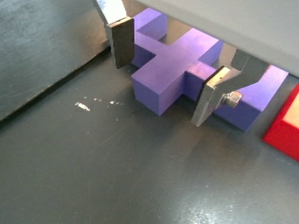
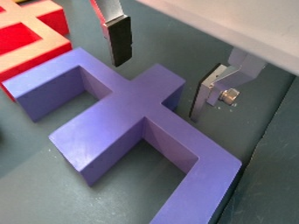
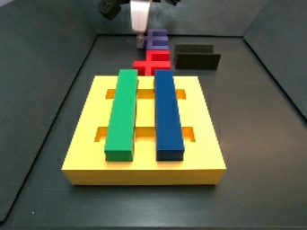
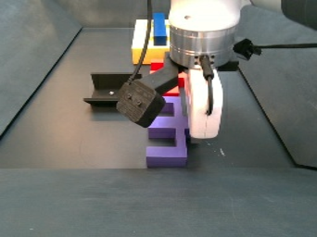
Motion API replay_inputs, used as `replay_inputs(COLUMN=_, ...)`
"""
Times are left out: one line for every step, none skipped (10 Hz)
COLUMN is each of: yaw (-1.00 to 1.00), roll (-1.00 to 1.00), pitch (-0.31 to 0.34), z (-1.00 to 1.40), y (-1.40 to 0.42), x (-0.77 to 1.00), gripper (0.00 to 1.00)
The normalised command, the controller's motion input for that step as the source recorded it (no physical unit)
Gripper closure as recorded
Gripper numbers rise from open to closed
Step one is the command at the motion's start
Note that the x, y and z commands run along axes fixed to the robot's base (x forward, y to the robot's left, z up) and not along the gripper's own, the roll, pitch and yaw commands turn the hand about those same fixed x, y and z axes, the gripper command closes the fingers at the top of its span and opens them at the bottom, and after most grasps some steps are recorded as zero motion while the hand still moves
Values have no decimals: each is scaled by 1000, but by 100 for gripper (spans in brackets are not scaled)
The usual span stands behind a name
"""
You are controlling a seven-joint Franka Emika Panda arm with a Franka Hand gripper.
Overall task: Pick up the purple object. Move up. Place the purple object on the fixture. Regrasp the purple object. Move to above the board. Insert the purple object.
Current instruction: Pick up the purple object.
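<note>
The two-finger silver gripper (image 1: 163, 74) is hanging low over the matte purple cross-shaped block (image 1: 176, 74), its jaws spread wide with one flat finger (image 2: 119, 37) on each side of the block's central arm, apparently not touching it. The purple block is lying on the dark floor, just beside the red cross-shaped block (image 3: 150, 63), beyond the far end of the large yellow slotted board (image 3: 90, 144). The black L-shaped fixture (image 4: 109, 87) is standing nearby.
</note>
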Motion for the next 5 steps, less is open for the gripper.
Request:
replay_inputs(yaw=0, roll=141, pitch=0, z=-223, y=26, x=23, gripper=0)
replay_inputs(yaw=0, roll=97, pitch=0, z=-146, y=0, x=49, gripper=0)
replay_inputs(yaw=0, roll=53, pitch=1, z=-23, y=0, x=51, gripper=0)
replay_inputs(yaw=0, roll=17, pitch=0, z=0, y=0, x=17, gripper=0)
replay_inputs(yaw=0, roll=0, pitch=0, z=0, y=0, x=0, gripper=0)
